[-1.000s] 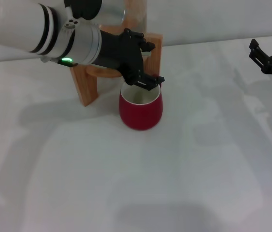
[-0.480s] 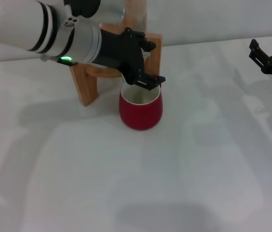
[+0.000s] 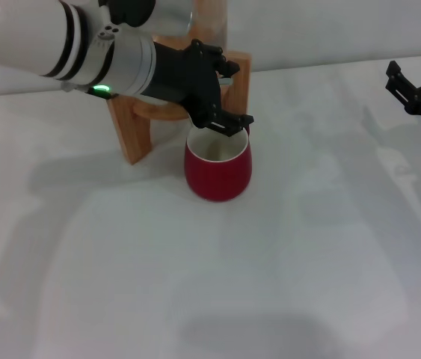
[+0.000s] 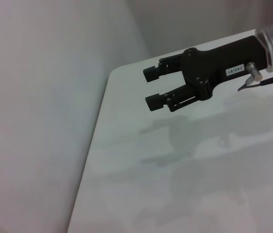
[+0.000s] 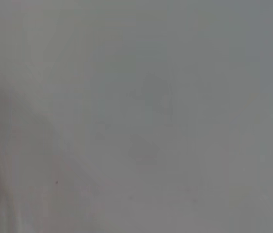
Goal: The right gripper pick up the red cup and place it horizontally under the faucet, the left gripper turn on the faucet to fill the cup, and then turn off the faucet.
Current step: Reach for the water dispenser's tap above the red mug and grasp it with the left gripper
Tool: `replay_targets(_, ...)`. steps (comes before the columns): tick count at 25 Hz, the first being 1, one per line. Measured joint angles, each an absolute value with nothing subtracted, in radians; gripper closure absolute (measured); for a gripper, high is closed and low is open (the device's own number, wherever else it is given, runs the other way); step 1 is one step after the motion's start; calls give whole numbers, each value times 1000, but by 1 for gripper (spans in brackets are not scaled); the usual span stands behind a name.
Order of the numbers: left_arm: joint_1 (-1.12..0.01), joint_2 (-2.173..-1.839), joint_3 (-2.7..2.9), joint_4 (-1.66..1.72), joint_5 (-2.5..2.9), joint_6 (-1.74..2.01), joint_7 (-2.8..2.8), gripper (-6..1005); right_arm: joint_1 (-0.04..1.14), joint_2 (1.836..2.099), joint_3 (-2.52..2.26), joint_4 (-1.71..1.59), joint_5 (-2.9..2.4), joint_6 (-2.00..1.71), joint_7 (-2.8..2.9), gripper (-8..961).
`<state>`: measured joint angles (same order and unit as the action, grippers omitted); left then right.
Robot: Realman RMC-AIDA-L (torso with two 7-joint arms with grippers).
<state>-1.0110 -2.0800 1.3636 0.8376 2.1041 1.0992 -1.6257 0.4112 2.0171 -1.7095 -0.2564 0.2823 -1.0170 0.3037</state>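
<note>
White table (image 3: pixel 217 284) against pale wall, red cup (image 3: pixel 218 168) upright below left gripper (image 3: pixel 227 97), jaws unclear, left wrist view shows right gripper (image 4: pixel 154 87) parked, jaws apart.

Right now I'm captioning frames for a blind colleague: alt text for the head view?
The left gripper reaches over the red cup, upright on the white table before a wooden stand. The right gripper sits at the table's far right.

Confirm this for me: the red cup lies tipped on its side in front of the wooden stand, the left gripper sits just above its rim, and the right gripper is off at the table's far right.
Not quite. In the head view the red cup stands upright, its white inside facing up, not tipped on its side. The rest holds: it is in front of the wooden stand, the left gripper sits just above its rim, and the right gripper is at the far right.
</note>
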Motion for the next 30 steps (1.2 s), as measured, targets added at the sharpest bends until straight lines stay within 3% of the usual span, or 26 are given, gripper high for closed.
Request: replay_targets(30,-1012,-2083,1384,810,2109,1070,-1586,186,409,2017,-1709,-256,282,-1017,304,124)
